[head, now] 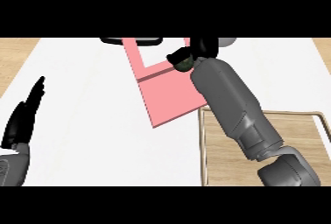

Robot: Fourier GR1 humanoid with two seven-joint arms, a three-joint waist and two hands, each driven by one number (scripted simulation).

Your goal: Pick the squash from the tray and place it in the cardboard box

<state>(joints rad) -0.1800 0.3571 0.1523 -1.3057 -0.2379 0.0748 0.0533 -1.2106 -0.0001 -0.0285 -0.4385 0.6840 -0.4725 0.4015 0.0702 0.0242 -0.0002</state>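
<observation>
Right hand (188, 56) grips squash (184, 64) above pink box (169, 89).

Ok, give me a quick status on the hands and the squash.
Right hand curled on dark green squash, over pink box. Left hand open, resting at left edge. Tray behind right forearm. Nothing seen in the way.
</observation>
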